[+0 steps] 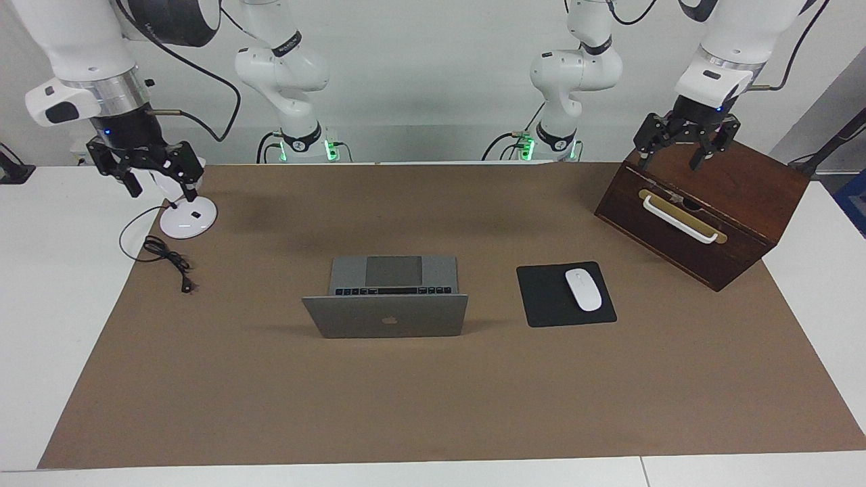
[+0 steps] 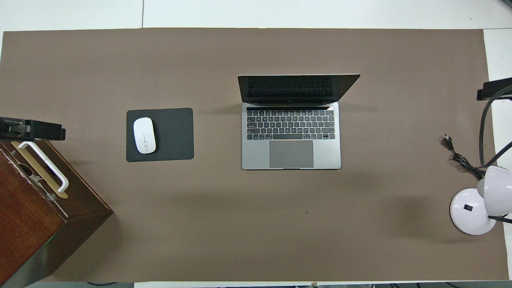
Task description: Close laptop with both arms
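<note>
The silver-grey laptop [image 1: 385, 314] stands open in the middle of the brown mat, with its lid up and its screen turned toward the robots. Its keyboard and trackpad show in the overhead view [image 2: 291, 136]. My left gripper [image 1: 685, 152] hangs open and empty in the air over the wooden box. My right gripper [image 1: 145, 177] hangs open and empty in the air off to the side of the lamp. Both are well away from the laptop, one toward each end of the table. Only dark tips of them show at the edges of the overhead view.
A white mouse [image 1: 583, 289] lies on a black mouse pad [image 1: 541, 297] beside the laptop, toward the left arm's end. A dark wooden box [image 1: 703, 223] with a white handle stands there too. A white desk lamp [image 1: 188, 218] and its black cable [image 1: 169, 260] are at the right arm's end.
</note>
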Controlling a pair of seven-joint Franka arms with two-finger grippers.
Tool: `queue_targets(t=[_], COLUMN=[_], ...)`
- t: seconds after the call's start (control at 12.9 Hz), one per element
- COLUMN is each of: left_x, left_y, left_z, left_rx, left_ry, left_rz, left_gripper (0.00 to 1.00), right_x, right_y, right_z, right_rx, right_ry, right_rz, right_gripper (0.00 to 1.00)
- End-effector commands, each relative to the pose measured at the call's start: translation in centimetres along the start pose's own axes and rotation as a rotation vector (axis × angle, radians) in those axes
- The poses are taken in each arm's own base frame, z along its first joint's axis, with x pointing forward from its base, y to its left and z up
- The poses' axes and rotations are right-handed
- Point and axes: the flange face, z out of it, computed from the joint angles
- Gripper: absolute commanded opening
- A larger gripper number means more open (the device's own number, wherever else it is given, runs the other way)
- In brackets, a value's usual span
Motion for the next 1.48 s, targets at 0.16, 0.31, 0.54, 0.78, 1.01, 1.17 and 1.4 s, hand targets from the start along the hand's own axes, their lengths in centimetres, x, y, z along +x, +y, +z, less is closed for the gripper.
queue_targets(t=[0.16, 0.31, 0.54, 0.78, 1.01, 1.17, 1.4], left_x=[0.0, 0.1, 0.4, 1.2, 1.4, 1.3, 0.4], left_y=[-0.1, -0.1, -0.6, -0.2, 0.2, 2.5, 7.4], left_z=[0.0, 0.0, -0.1, -0.4, 0.1, 1.1, 3.4], left_rx=[-0.010, -0.009, -0.008, -0.007, -0.007, -0.012, -0.048], left_ry=[0.031, 0.037, 0.054, 0.117, 0.142, 0.186, 0.303], left_rz=[0.001, -0.003, -0.010, 0.002, 0.020, 0.078, 0.151], left_gripper=[0.82, 0.20, 0.00, 0.00, 0.00, 0.00, 0.00], right_x=[7.3, 9.3, 11.6, 12.7, 12.7, 12.1, 10.8], right_y=[0.6, 0.4, -1.6, -7.8, -13.2, -16.2, -20.9], right_z=[0.6, 1.5, 3.1, 4.9, 6.1, 6.4, 7.3], right_rx=[-0.005, 0.001, 0.017, 0.026, 0.013, -0.003, 0.023], right_ry=[0.081, 0.115, 0.200, 0.268, 0.303, 0.310, 0.295], right_rz=[-0.031, -0.035, -0.066, -0.087, -0.081, -0.076, 0.011], right_gripper=[0.96, 0.94, 0.89, 0.58, 0.00, 0.00, 0.00])
